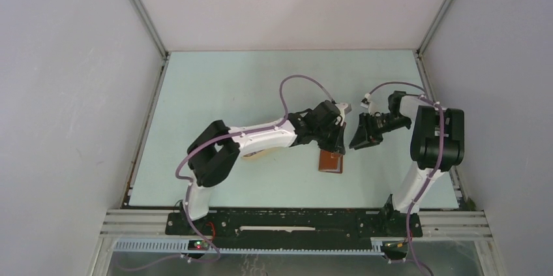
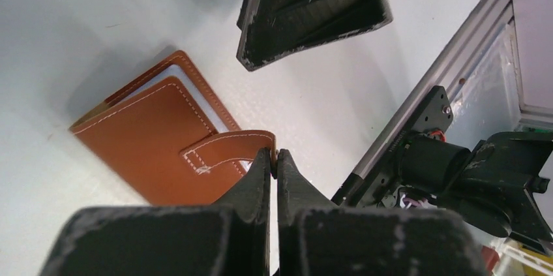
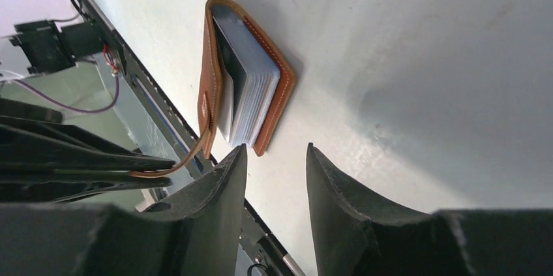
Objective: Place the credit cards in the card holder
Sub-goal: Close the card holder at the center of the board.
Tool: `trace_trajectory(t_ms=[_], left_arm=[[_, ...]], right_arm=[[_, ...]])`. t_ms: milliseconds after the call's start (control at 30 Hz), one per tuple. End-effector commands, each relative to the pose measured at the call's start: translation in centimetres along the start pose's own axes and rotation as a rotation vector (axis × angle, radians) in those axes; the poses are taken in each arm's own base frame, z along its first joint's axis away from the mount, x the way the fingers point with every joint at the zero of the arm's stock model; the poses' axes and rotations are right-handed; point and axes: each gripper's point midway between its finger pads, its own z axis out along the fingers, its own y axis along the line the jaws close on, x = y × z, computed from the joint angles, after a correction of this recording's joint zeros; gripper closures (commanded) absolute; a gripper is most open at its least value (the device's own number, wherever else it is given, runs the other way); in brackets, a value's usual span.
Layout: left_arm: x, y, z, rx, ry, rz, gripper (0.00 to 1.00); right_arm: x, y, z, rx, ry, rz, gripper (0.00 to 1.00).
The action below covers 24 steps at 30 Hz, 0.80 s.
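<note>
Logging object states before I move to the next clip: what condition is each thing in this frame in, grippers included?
reddish-brown leather folding card holder: lying on the pale table, unsnapped, covers gaping slightly, greyish pockets showing.
closure strap: undone, tip pinched by the left gripper.
left gripper: shut on the closure strap.
right gripper: open, empty, beside the card holder.
</note>
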Motion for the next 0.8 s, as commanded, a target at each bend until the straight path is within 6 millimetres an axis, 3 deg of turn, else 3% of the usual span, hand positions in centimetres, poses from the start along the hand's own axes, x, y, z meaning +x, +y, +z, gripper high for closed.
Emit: trace_trajectory(t_ms=[0, 200, 367, 567, 667, 767], left_arm=[[-1.5, -3.2, 0.4, 0.146, 0.024, -0.002, 0.99], [-0.7, -4.3, 0.9, 0.244, 0.095, -0.055, 0.62], [-3.0, -5.7, -2.3, 0.346, -0.027, -0.034, 0.38], [-4.9, -6.3, -6.9, 0.431, -0.171, -0.013, 0.35], [-5.0, -4.5, -9.2, 0.380, -0.253, -0.013, 0.35], [-4.9, 0.0, -10.8, 0.220, -0.338, -0.042, 0.36]], right_arm=[[-1.9, 1.0, -2.1, -0.007, -0.098, -0.036, 0.53], [-2.1, 1.3, -2.4, -0.021, -0.122, -0.046, 0.54], [-2.5, 2.4, -3.0, -0.056, -0.152, -0.084, 0.56], [-2.8, 4.7, -3.5, -0.149, -0.195, -0.143, 0.58], [-2.7, 4.9, -3.5, -0.153, -0.193, -0.151, 0.58], [-2.7, 4.8, -3.4, -0.153, -0.188, -0.150, 0.58]])
